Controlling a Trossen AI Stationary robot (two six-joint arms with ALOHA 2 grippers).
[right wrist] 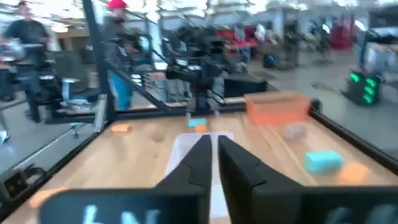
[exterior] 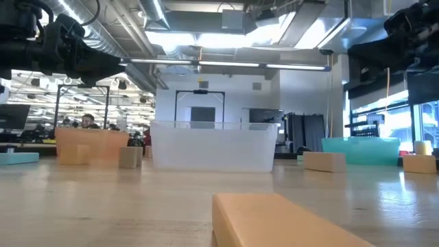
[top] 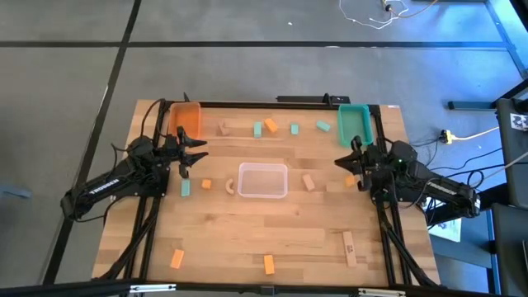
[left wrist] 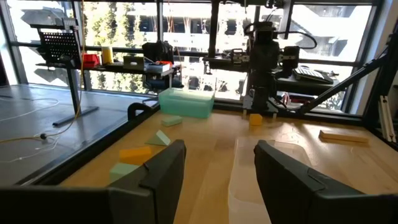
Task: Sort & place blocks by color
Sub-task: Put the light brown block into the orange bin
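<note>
A: From above, where do things stand?

B: The blocks lie scattered over the wooden counter (top: 272, 239), none yet in a bin as far as I can see. The orange tray (top: 188, 118) sits at one far corner, the teal tray (top: 355, 122) at the other, and the clear tray (top: 263, 180) in the middle, which I take to be one bin per colour. The left gripper (top: 186, 154) hangs near the orange tray with a mint block (top: 186, 188) and an orange block (top: 206, 184) close by. The right gripper (top: 350, 159) hangs below the teal tray, beside another orange block (top: 351, 180).

A: And level with the counter?

B: An orange block (exterior: 274, 219) fills the foreground, the clear tray behind it. Both arms are raised off the surface. Beyond is an open workshop with ceiling ducts and strip lights.

A: The left wrist camera?

B: Its jaws stand wide apart with nothing between them. Across the counter are the teal tray and the right arm (left wrist: 264, 68) upright above an orange block; windows and shelving lie behind.

A: The right wrist?

B: Jaws pressed nearly together, holding nothing I can see. The orange tray is ahead, with a mint block (right wrist: 323, 161) nearer. People stand in the room beyond. No block is gripped, so sorting looks barely begun.
</note>
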